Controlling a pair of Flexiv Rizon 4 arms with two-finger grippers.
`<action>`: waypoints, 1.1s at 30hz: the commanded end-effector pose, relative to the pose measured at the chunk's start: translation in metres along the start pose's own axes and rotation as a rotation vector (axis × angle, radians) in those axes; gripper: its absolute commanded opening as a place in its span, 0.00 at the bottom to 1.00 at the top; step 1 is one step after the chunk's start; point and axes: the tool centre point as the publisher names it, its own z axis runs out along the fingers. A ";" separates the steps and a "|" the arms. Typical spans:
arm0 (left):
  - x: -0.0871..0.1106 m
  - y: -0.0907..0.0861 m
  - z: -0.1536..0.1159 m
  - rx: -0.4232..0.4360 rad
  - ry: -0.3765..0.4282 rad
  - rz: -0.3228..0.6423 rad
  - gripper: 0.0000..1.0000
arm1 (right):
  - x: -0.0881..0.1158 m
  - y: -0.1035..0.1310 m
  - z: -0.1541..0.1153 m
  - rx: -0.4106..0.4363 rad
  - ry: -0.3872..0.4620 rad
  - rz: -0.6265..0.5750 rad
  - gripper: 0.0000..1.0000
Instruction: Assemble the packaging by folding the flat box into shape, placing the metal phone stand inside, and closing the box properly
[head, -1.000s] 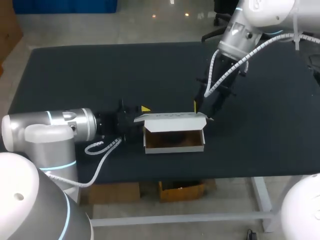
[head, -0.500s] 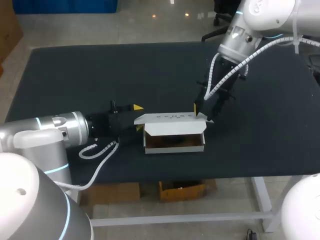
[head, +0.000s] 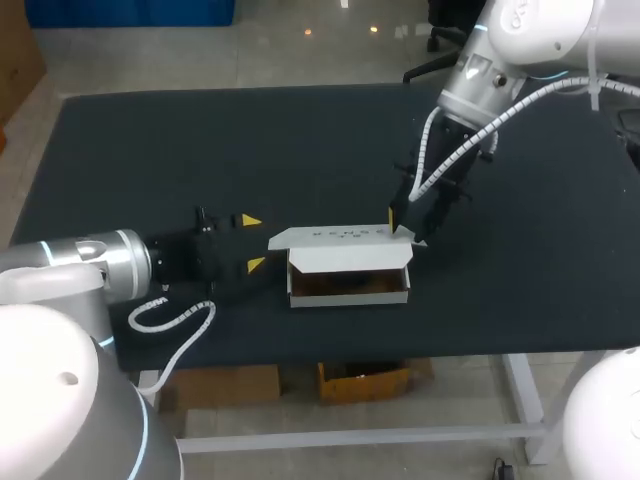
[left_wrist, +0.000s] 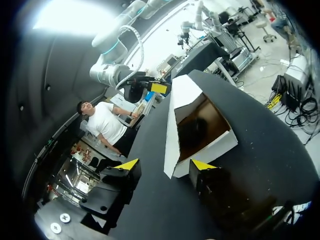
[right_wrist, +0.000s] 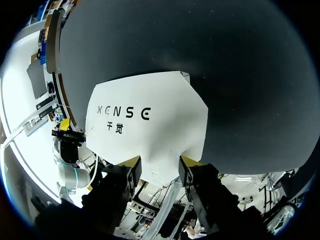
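White box (head: 346, 258) sits open near the table's (head: 150, 140) front edge, lid raised behind the opening. Left gripper (head: 251, 242) hangs spread just beside it, apart. Right gripper (head: 403, 228) meets the lid's end, grip unclear.

One box (head: 348, 262), two arms (head: 90, 265) (head: 500, 60), one table (head: 200, 140)

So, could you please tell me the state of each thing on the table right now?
Box, folded into shape, lid half raised, not yet closed.
Phone stand, a dark shape inside the box, hard to make out.
Left gripper, open, short of the box's end, touching nothing.
Right gripper, open, tips against the lid's outer face.
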 end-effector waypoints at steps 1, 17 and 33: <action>-0.008 -0.008 -0.022 -0.053 0.009 -0.022 0.60 | -0.002 -0.002 0.003 -0.010 0.002 0.001 0.46; -0.055 -0.023 -0.042 -0.263 0.086 -0.472 1.00 | -0.009 -0.001 0.011 -0.033 0.024 0.017 0.45; -0.065 -0.036 -0.026 -0.559 -0.050 -0.432 1.00 | -0.012 0.000 0.014 -0.057 0.031 0.026 0.44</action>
